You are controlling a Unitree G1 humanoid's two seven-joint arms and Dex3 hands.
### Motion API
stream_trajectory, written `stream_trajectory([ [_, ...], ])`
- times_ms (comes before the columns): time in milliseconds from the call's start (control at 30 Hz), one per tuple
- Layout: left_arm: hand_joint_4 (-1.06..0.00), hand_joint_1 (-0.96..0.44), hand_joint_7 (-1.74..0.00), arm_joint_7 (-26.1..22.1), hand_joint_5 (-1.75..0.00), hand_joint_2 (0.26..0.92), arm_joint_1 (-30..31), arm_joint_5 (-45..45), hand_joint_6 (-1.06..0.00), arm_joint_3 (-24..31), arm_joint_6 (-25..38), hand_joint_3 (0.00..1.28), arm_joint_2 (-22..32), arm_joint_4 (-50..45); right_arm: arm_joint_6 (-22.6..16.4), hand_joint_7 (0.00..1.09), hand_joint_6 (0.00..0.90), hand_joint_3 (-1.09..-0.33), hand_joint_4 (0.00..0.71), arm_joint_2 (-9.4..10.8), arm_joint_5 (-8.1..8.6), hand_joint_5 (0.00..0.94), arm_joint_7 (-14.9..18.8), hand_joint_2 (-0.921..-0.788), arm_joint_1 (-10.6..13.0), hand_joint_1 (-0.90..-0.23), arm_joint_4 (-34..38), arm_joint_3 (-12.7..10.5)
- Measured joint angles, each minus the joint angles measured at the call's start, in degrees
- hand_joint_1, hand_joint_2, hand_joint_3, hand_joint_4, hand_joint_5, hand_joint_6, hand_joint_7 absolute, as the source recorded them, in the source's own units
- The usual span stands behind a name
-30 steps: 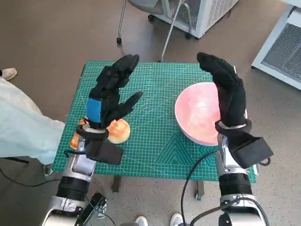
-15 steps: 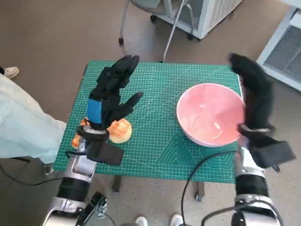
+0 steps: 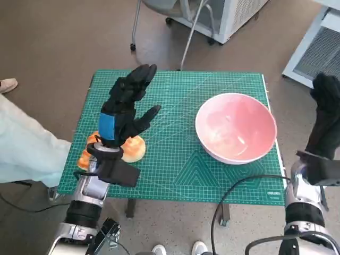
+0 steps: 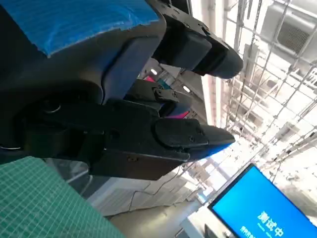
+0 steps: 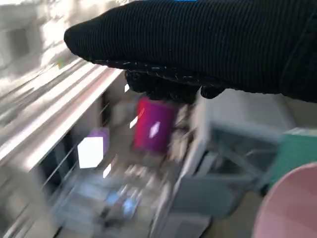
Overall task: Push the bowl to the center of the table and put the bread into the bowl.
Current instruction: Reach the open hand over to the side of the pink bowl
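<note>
While empty, left hand [image 3: 125, 109] spread above bread [image 3: 133, 149], right hand [image 3: 326, 117] open beside bowl [image 3: 236, 127]

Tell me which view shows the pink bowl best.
The head view: the whole bowl sits in sight on the green mat. The right wrist view catches only a pink edge in one corner; the left wrist view shows none of it.

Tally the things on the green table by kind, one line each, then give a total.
Pink bowl: 1
Bread: 2, partly hidden under the left hand
Total: 3
</note>
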Motion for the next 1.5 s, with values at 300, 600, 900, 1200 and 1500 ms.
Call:
stream_trajectory([
  [300, -0.47, -0.23, -0.37, 0.00, 0.00, 0.921, -0.27, -0.01, -0.42, -0.01, 0.00, 0.25, 0.02, 0.14, 7.75, 0.62, 0.152, -0.756, 0.329, 2.55, 4.16, 0.001, 2.63, -0.921, -0.32, -0.490, 3.88, -2.97],
  [600, -0.47, -0.24, -0.36, -0.55, 0.00, 0.921, -0.30, -0.11, -0.42, 0.01, 0.00, 0.25, 0.34, 0.04, 15.83, 0.42, 0.241, -0.731, 0.331, 5.62, 10.14, 0.001, 8.34, -0.921, -2.19, -0.462, 5.57, -7.44],
  [900, -0.47, -0.24, -0.37, -1.39, 0.00, 0.921, 0.13, -0.34, -0.42, 0.85, 0.01, 0.25, 1.31, -1.24, 21.16, 0.39, 0.246, -0.713, 0.297, 8.32, 11.93, 0.000, 10.59, -0.921, -5.49, -0.455, 6.44, -9.04],
  [1200, -0.48, -0.25, -0.38, -1.50, 0.00, 0.921, 1.70, -0.31, -0.42, 1.85, 0.72, 0.24, 1.68, -3.81, 22.26, 0.41, 0.249, -0.728, 0.280, 10.98, 12.00, 0.001, 11.40, -0.921, -7.63, -0.473, 6.78, -9.50],
  [1500, -0.48, -0.26, -0.47, -1.47, -0.01, 0.921, 4.46, 0.60, -0.38, 2.45, 3.39, 0.23, 1.88, -8.61, 23.83, 0.54, 0.200, -0.739, 0.282, 14.14, 13.57, 0.001, 12.18, -0.921, -11.02, -0.444, 6.95, -11.17],
])
